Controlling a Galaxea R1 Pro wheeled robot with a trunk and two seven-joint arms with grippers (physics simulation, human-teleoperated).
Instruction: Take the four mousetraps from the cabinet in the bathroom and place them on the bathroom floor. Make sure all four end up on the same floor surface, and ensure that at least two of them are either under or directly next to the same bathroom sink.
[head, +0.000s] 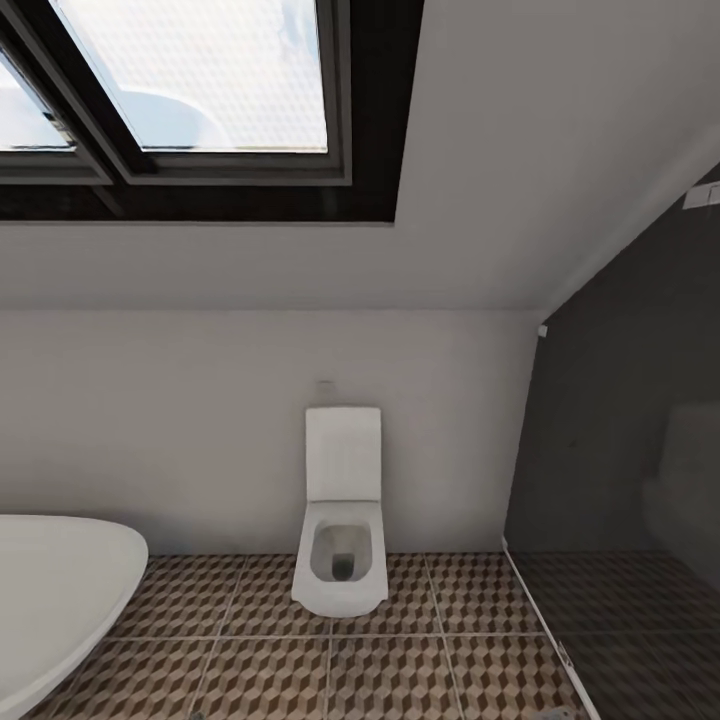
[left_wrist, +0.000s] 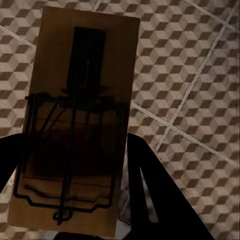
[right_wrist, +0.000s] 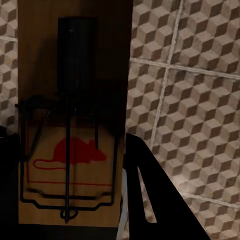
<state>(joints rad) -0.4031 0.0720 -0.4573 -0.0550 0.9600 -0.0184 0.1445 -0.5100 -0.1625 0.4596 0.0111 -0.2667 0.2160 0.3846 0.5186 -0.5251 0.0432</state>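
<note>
Ahead, a white toilet (head: 342, 520) stands against the pale back wall, its lid up and its bowl open toward the room. The rounded end of a white bathtub (head: 55, 590) pokes in at the left, and a dark glass panel (head: 620, 450) closes off the right side. A dark-framed skylight (head: 190, 90) is set in the sloping ceiling above. The bathroom floor (head: 400, 670) runs under all of it, tiled in a brown, beige and white cube pattern with pale grout lines. Looking along the left hand (left_wrist: 70, 195), a mousetrap (left_wrist: 75, 120) sits between its two dark fingers (left_wrist: 155, 200), which press on the long edges of the tan board, so this hand is clamped on it; the board's dark wire bar, spring and flat black plate face the camera, and the patterned tiles lie well below it. The right hand (right_wrist: 67, 200) carries a second mousetrap (right_wrist: 75, 100) in the same way, one finger (right_wrist: 150, 200) on each long edge, closed on the board. This one has a red mouse printed on the wood under the wire frame. It too hangs above the tiled floor, not touching it.
</note>
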